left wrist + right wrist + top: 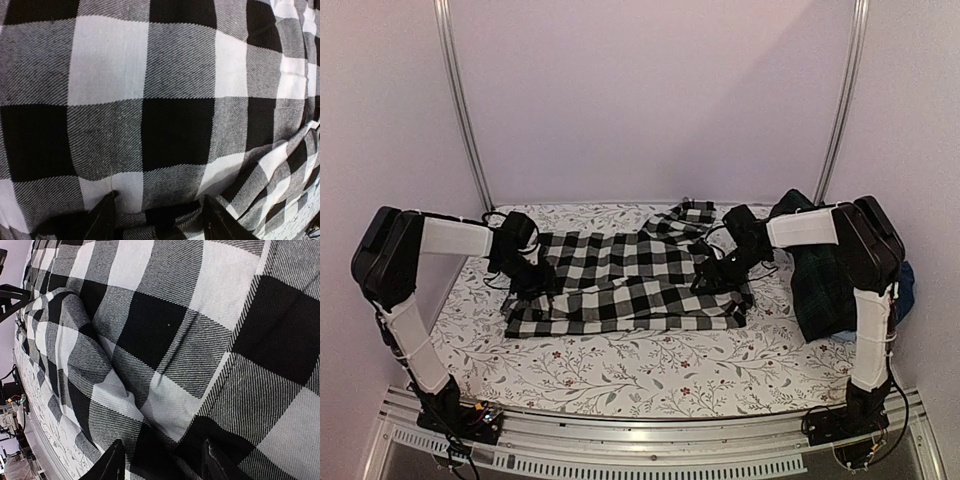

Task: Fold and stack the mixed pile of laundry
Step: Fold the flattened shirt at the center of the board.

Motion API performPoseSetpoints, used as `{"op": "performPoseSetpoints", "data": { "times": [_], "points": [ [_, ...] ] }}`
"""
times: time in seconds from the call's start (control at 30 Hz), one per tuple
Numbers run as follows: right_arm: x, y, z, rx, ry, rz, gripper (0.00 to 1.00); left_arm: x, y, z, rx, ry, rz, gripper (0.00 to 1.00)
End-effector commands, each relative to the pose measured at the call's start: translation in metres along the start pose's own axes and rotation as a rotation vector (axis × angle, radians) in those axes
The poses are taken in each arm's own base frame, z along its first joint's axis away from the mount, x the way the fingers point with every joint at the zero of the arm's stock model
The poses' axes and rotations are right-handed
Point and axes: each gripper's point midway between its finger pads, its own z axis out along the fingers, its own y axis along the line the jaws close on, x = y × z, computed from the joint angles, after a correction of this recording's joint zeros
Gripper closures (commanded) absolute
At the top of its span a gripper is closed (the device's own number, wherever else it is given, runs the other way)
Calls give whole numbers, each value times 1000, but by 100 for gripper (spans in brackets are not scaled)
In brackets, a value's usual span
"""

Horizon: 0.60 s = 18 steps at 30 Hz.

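Checked shirt (630, 280) lies spread on the bench (620, 375); only the overhead view shows the plaid garment (820, 275) at the right edge. Left arm (455, 237) and right arm (800, 228) bend inward, jaws parted on the shirt.

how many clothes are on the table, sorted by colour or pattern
black-and-white checked shirt: 1
dark green plaid garment: 1
blue piece: 1 (only an edge shows behind the right arm)
total: 3
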Motion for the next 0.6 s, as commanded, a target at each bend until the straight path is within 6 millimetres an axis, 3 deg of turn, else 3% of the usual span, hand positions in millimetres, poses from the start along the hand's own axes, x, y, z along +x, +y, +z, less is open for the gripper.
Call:
{"op": "performPoseSetpoints", "data": {
  "times": [0.0, 0.2, 0.3, 0.37, 0.47, 0.57],
  "points": [
    [79, -25, 6, 91, 172, 85, 48, 77, 9, 10, -37, 190, -33, 41],
    [151, -4, -2, 77, 284, 103, 48, 130, 16, 1, -65, 267, -50, 42],
    [192, 13, -10, 56, 346, 110, 48, 137, 0, -7, -97, 268, 19, 41],
    [216, 25, -14, 35, 381, 117, 48, 148, 0, -8, -122, 317, 3, 41],
    [228, 29, -23, 45, 374, 135, 48, 174, 0, -14, -107, 392, -61, 41],
    [217, 32, -28, 62, 363, 119, 48, 193, -1, -24, -68, 419, -117, 42]
  ]
}}
